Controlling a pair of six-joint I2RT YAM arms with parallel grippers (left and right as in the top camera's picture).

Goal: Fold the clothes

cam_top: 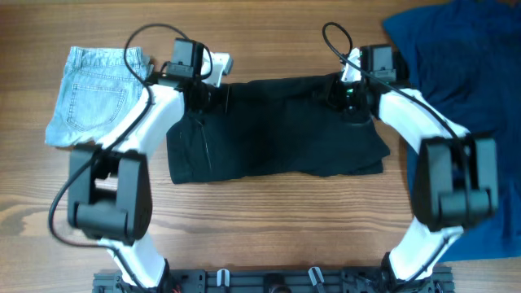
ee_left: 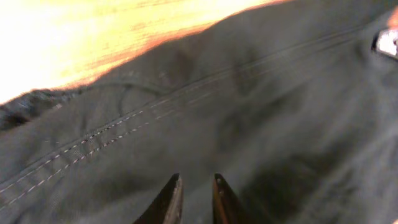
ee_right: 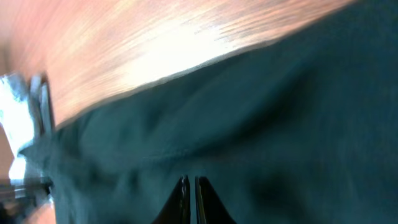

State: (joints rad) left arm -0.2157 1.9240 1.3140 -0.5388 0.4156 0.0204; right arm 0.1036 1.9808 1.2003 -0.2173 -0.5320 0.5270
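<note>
Right gripper (ee_right: 190, 182) is clenched, its thin dark tips pressed together over the black shorts (cam_top: 277, 130); I cannot tell whether any cloth is pinched between them. On the left gripper (ee_left: 196, 180) I see a narrow slit between the tips, low over a double-stitched seam, and I cannot tell if it has a grip. The shorts lie mid-table, soft, matte and roughly rectangular, with light wrinkles. Both arms bend from the near edge to the shorts' far corners. Faded denim shorts (cam_top: 94, 94) lie beside the left arm and a rumpled royal-blue garment (cam_top: 472, 73) beside the right, on the wood-grain table (cam_top: 269, 228).
</note>
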